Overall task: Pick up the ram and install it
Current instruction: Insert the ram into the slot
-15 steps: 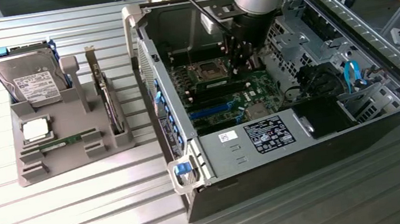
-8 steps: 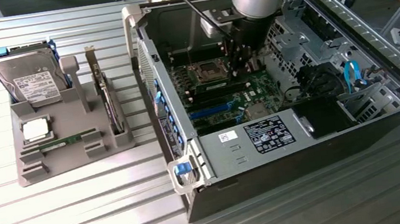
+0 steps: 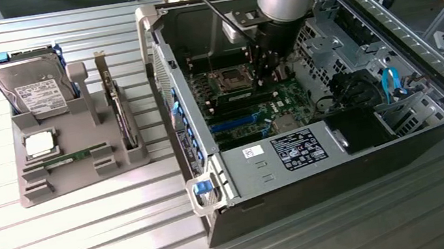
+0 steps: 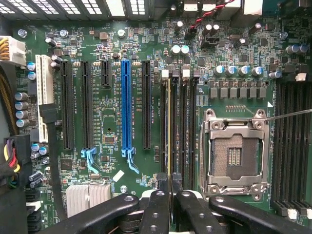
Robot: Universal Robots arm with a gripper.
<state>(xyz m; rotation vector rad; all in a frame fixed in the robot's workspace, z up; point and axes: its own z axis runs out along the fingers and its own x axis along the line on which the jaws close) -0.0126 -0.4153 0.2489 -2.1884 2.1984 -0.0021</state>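
Observation:
The ram (image 4: 169, 122) shows edge-on as a thin strip with a yellowish edge. It stands upright in one of the black memory slots (image 4: 178, 126) beside the empty processor socket (image 4: 237, 152). My gripper (image 4: 169, 197) is shut on its near end, one black finger (image 4: 155, 204) on each side. In the exterior view my gripper (image 3: 267, 81) reaches down into the open computer case (image 3: 213, 185), over the green motherboard (image 3: 285, 105).
A grey parts holder (image 3: 80, 179) at the exterior view's left carries a hard drive (image 3: 36, 86), a square silver processor (image 3: 40, 144), an upright expansion card (image 3: 121, 116) and a thin green stick (image 3: 67, 159). Case walls, drive cages and cables surround the arm. A blue slot (image 4: 126, 107) lies nearby.

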